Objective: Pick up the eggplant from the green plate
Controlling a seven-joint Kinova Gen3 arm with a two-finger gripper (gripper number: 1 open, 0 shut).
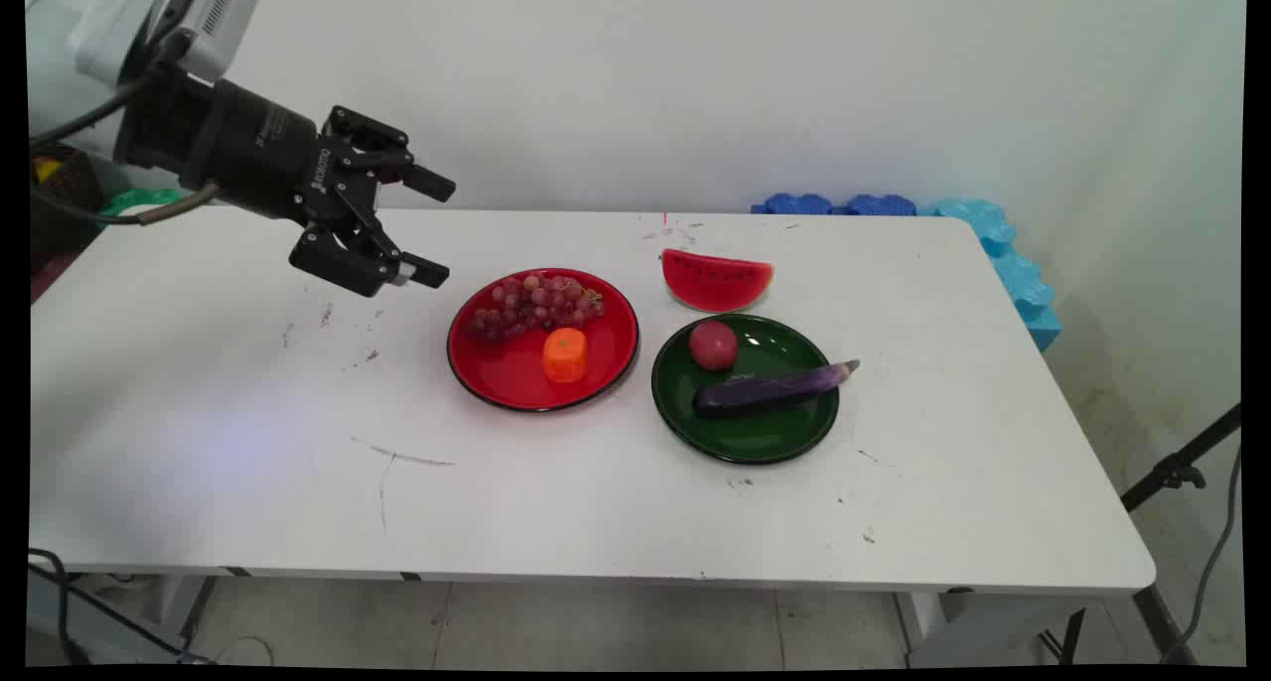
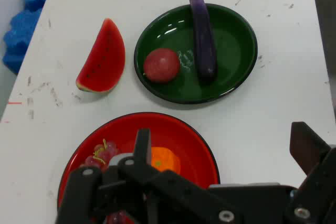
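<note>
White lettering is seen on the black gripper (image 1: 432,229) at the upper left of the main view: a brand word along its body that appears to read ROBOTIQ, and a shorter mark on the black wrist cylinder (image 1: 238,140) behind it, too small to be made out. No other text is readable.

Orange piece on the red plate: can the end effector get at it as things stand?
Probably yes. The end effector hangs open above the table, left of the red plate. The orange piece sits apart from the grapes, with nothing over it, so a descent from above looks free.
</note>
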